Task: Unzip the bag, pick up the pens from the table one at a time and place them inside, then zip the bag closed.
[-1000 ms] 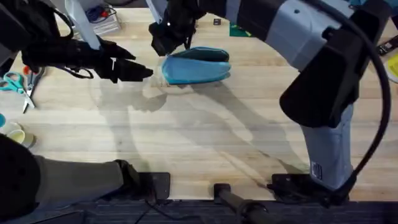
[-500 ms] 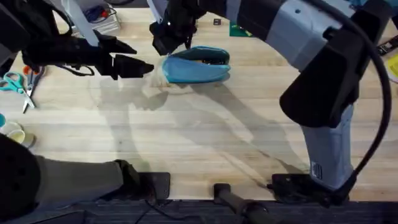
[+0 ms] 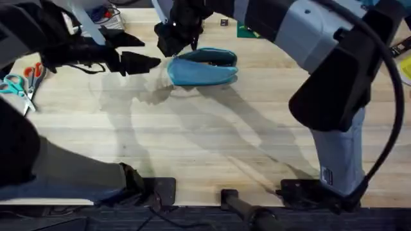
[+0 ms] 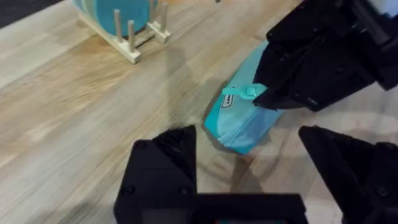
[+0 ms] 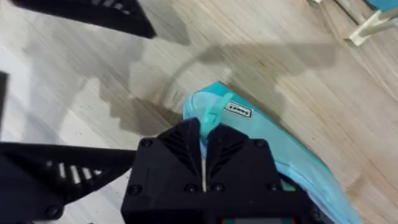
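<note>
**Zipper pull pinched at the pouch's near end**

On the table (image 3: 212, 141), the left gripper (image 3: 138, 52) hovers just beside the bag (image 3: 202, 69), fingers apart. The right gripper (image 5: 204, 163) is closed on the pull tab (image 4: 241, 93). The pull is best drawn straight along the zipper line while the left steadies the fabric. The pens cannot be made out; the pouch's interior is hidden.

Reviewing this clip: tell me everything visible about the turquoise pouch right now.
The bag is a soft turquoise fabric pouch, elongated, lying on the table toward its far side. A small white label and a turquoise zipper pull tab sit at one end. The right end effector is shut on that tab. The left end effector hovers open beside it, not touching.
</note>
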`<state>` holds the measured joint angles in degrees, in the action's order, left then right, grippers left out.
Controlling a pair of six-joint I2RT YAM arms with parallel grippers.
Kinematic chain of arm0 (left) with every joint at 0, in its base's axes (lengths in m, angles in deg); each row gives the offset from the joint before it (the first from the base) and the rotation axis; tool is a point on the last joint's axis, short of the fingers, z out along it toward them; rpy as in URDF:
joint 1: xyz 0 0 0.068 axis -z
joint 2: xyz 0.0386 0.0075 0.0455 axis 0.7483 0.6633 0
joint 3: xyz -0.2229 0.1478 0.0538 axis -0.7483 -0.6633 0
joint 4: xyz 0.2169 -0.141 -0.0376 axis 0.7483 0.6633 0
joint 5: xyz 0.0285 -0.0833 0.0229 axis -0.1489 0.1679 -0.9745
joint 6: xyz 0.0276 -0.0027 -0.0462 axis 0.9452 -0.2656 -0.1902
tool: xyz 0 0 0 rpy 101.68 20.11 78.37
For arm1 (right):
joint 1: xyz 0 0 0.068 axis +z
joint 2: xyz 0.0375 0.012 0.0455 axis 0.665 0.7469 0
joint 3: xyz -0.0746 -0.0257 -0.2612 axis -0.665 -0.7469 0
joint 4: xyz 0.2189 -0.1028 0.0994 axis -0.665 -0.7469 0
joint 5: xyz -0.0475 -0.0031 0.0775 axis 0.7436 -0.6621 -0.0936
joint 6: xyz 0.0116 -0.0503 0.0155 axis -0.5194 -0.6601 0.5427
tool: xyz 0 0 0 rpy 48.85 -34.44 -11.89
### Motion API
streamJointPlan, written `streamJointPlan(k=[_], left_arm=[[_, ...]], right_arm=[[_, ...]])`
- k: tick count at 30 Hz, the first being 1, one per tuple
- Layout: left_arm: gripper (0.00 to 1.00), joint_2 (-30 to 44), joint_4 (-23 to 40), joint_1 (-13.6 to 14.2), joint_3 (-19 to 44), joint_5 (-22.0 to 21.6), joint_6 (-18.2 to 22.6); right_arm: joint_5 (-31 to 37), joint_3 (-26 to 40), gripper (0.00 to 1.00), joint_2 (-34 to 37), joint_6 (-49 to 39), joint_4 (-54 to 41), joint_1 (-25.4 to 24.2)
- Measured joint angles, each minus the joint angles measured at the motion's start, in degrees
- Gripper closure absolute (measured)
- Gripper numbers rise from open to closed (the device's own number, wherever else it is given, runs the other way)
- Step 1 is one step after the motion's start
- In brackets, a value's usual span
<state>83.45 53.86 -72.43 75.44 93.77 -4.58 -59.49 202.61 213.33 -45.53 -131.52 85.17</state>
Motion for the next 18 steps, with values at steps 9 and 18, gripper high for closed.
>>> streamJointPlan(k=[9, 18], left_arm=[[0.008, 7.1, -0.2, 0.0, 0.0, 4.7, 6.7], [0.007, 12.9, -0.8, 0.3, 0.0, 12.0, 15.1]], right_arm=[[0.0, 0.0, 0.970, 0.0, 0.0, 0.0, 0.0], [0.0, 0.0, 0.970, 0.0, 0.0, 0.0, 0.0]])
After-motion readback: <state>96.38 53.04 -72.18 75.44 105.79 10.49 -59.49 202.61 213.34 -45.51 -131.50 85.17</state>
